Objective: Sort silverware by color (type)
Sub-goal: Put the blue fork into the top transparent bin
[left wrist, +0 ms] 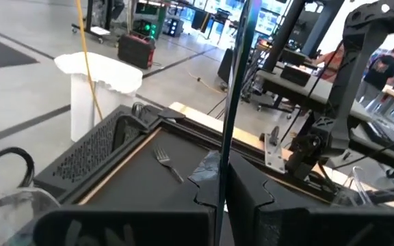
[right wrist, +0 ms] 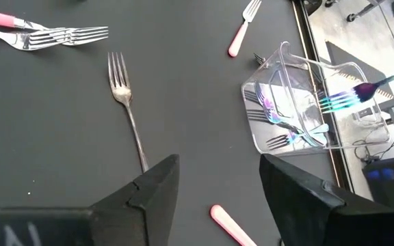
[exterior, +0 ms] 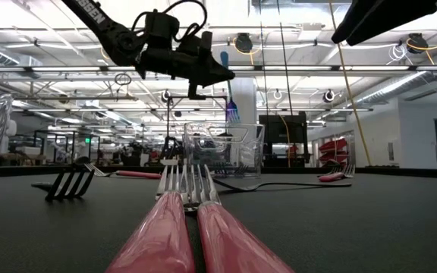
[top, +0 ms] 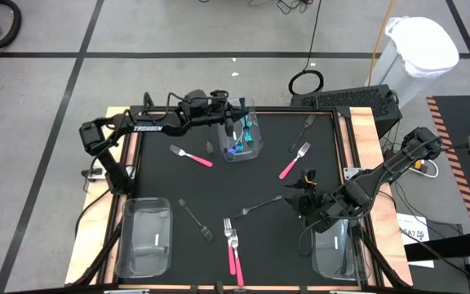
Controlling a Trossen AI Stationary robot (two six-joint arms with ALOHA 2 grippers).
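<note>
My left gripper (top: 237, 122) hangs over the clear middle bin (top: 255, 151) at the back of the mat. It is shut on a teal-handled fork (exterior: 231, 106) that points down at the bin, where more teal forks (right wrist: 286, 116) lie. In the left wrist view the fork's handle (left wrist: 234, 89) runs up between the fingers. My right gripper (top: 304, 200) is open, high over the mat near a dark fork (right wrist: 125, 102). Pink forks lie loose: one at the left (top: 190, 155), one at the right (top: 294, 161), and a pair at the front (top: 233, 249).
Clear bins stand at the front left (top: 145, 237) and front right (top: 337, 249). Three more dark forks lie on the mat, one at the front left (top: 194, 219), one at the back right (top: 304, 129) and one just left of the middle bin. Wooden rails edge the black mat (top: 161, 184).
</note>
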